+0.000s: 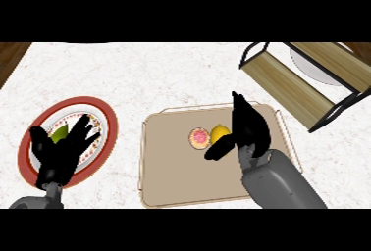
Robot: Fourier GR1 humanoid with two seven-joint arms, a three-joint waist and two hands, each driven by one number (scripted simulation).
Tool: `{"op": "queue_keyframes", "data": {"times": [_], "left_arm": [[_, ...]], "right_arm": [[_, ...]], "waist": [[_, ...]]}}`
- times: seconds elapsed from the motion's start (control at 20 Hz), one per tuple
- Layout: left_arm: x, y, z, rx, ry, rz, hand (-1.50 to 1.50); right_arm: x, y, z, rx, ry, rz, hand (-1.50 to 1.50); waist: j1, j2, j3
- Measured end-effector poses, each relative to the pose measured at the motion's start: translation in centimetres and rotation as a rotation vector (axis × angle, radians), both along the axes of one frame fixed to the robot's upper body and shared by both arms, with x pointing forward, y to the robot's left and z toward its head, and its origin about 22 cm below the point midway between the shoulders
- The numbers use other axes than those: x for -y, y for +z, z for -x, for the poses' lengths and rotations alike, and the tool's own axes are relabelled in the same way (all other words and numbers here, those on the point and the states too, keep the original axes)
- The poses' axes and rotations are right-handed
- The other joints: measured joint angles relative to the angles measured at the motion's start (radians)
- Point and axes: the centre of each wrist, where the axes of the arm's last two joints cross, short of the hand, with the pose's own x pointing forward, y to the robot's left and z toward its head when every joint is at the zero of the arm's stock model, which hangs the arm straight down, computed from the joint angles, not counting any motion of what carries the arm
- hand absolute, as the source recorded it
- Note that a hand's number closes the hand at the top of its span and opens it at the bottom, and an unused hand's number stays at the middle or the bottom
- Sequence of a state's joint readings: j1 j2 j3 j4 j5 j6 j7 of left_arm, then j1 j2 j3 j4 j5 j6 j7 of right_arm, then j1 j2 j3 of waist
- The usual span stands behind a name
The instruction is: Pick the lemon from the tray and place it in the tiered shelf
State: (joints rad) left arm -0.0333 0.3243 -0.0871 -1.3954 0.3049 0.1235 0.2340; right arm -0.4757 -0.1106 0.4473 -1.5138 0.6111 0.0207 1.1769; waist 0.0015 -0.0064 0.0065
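Pale marbled counter (145, 68). Tan tray (174, 186) at centre; slatted shelf (286, 83) at far right, well apart from the tray's contents. Red-rimmed plate (83, 100) at left, left hand (58, 152) resting open over it, fingers spread. Right hand (250, 136) over the tray's right half, fingers straight and together, thumb thrust leftward, nothing pinched. Lemon (220, 131) on tray, just beside the fingers' left edge and above the thumb; pink disc (198, 138) against its left side. Step judged: grasp, not yet closed. Next: curling thumb and fingers round lemon without nudging disc, then lifting toward shelf.
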Motion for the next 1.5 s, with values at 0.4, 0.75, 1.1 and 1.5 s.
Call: {"op": "queue_keyframes", "data": {"times": [0.4, 0.75, 1.1, 1.5], "left_arm": [[-0.3, -0.2, -0.5, 0.0, 0.013, -0.006, 0.0], [-0.2, -0.1, -0.5, -0.003, 0.01, -0.012, 0.0], [0.2, 0.2, -0.8, -0.002, 0.005, -0.004, 0.0], [0.2, 0.0, -0.7, -0.007, 0.002, -0.004, 0.0]], "right_arm": [[-0.5, -2.3, -0.3, -0.032, -0.039, 0.071, -1.5], [-0.2, -4.1, -0.8, -0.031, -0.055, 0.103, -1.5], [-0.2, -5.9, -1.2, -0.018, -0.073, 0.096, -1.5], [-0.6, -6.8, -1.4, -0.098, 0.05, 0.123, 1.5]], "waist": [[-0.001, 0.0, 0.002], [0.002, 0.0, 0.002], [0.005, 0.001, 0.001], [0.003, -0.01, -0.009]]}}
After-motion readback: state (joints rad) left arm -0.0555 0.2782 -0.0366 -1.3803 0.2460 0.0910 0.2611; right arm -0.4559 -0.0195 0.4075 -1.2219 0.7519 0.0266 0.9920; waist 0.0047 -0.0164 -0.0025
